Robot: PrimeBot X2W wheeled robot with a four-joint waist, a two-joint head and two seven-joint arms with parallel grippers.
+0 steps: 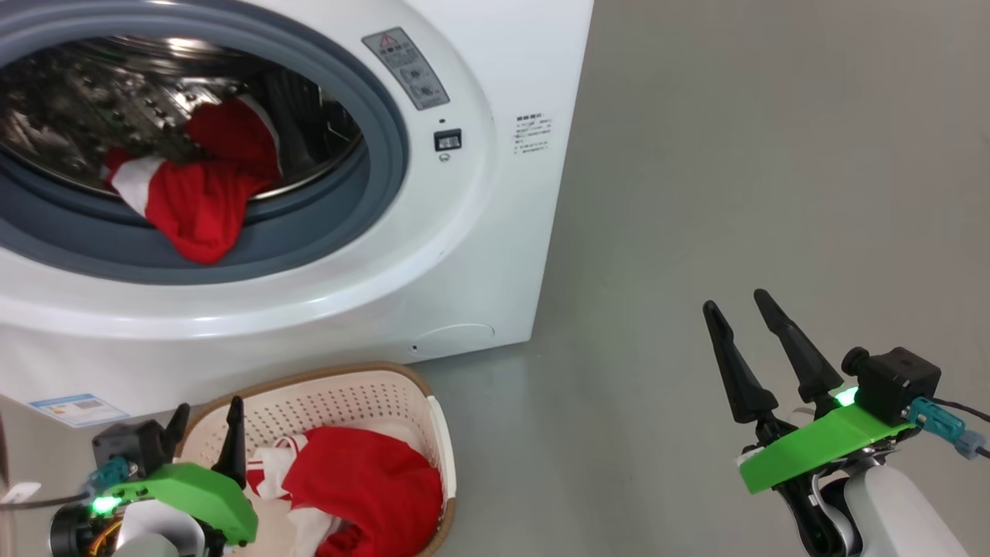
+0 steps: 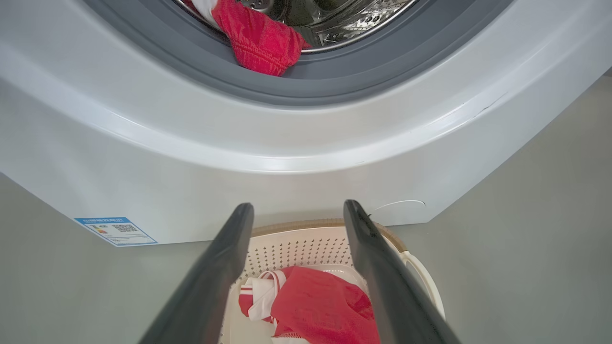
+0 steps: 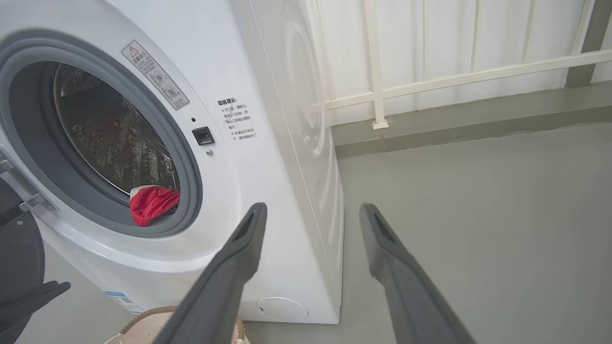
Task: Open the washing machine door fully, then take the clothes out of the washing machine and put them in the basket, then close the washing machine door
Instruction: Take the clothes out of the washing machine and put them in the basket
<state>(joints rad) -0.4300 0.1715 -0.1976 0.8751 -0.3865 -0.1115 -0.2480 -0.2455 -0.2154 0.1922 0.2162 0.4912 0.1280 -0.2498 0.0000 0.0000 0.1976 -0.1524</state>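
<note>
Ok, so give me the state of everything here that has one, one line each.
Washing machine door: swung open.
Washing machine: open, drum not yet empty.
Red garment in the drum: hanging out over the grey rubber ring.
Basket: on the floor, partly filled.
Red and white clothes in the basket: piled loosely.
Left gripper: open, empty, above the basket.
Right gripper: open, empty, over the floor.

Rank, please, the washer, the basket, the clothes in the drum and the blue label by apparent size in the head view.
1. washer
2. basket, though it sits nearer the camera and is cut off by the frame
3. clothes in the drum
4. blue label
</note>
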